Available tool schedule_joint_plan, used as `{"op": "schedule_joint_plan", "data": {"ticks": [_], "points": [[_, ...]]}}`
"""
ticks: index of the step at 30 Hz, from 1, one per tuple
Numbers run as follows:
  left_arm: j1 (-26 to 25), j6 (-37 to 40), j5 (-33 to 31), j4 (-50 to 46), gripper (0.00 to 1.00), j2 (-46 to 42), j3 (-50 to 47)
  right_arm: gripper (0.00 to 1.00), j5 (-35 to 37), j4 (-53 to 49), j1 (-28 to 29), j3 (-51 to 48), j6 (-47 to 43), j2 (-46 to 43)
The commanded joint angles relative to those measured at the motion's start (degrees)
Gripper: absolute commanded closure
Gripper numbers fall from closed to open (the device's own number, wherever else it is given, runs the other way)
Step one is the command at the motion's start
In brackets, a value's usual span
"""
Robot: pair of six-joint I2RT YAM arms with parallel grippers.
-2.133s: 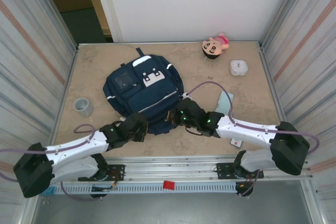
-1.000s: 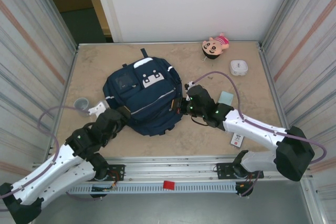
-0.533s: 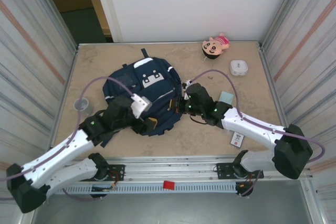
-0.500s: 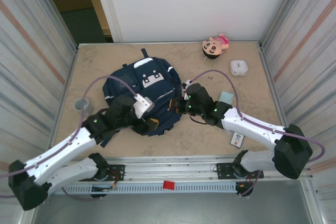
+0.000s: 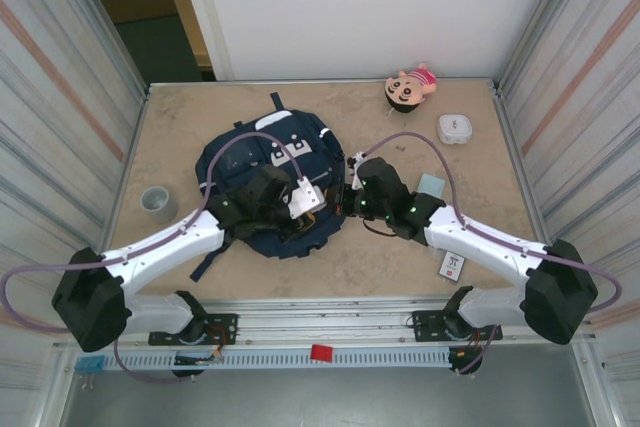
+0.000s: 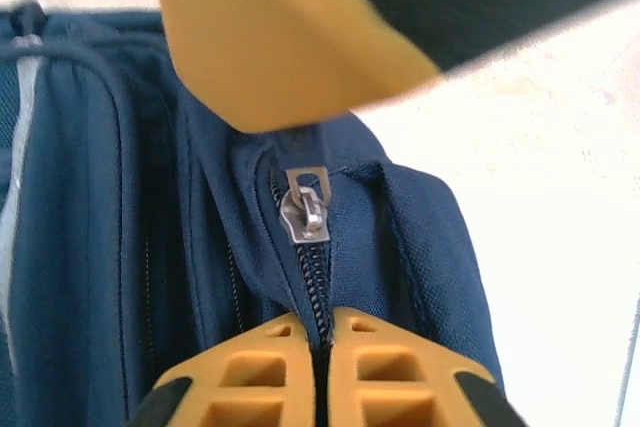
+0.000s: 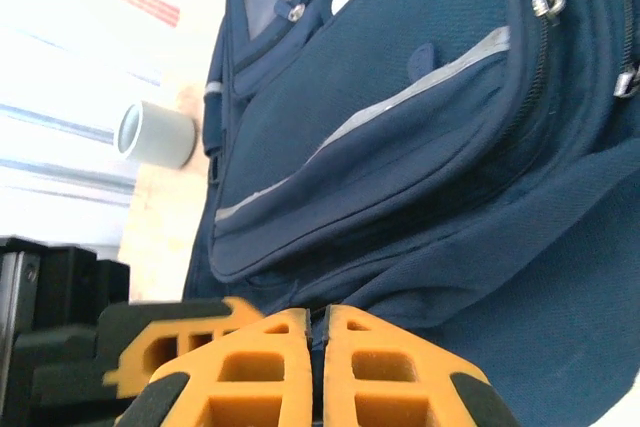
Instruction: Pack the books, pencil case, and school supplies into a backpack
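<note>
The large navy blue fabric backpack (image 5: 250,157) lies zipped shut in the middle of the table, slightly toward its left edge. The pale mint-green oblong pencil case (image 5: 432,185) waits beside the table's right edge, and the small black-and-white flat packet (image 5: 452,266) lies by the near edge, so nothing appears packed yet.

The left gripper (image 5: 318,203) rests on the bag's near-right side with its orange fingers (image 6: 260,377) pressed together along the line of zipper teeth. The small silver zipper pull (image 6: 306,212) is just beyond the tips, not between them, its tab held by the right gripper.

The right gripper (image 5: 347,199) is closed at the backpack's right edge. Whether it also pinches a fold of fabric cannot be told.

The step in hand looks like unzipping. To do it well, the right gripper would likely need to keep hold of the tab and draw it along the teeth. The left gripper would meanwhile keep the fabric taut so the bag does not slide.
</note>
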Motion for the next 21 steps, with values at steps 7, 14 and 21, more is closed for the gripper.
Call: {"op": "schedule_joint_plan", "data": {"ticks": [7, 14, 21], "points": [[-0.1, 7.5, 3.6, -3.8, 1.00, -16.9, -3.3, 1.00, -10.0, 4.1, -17.4, -4.9, -0.4, -4.6], [-0.1, 7.7, 10.0, -5.3, 1.00, -24.6, 1.0, 1.00, -14.0, 12.6, -27.0, -4.6, 1.4, 2.9], [-0.1, 11.8, 9.8, -6.5, 1.00, -25.8, 6.1, 1.00, -9.3, 21.3, -30.7, -3.0, 6.3, 13.9]]}}
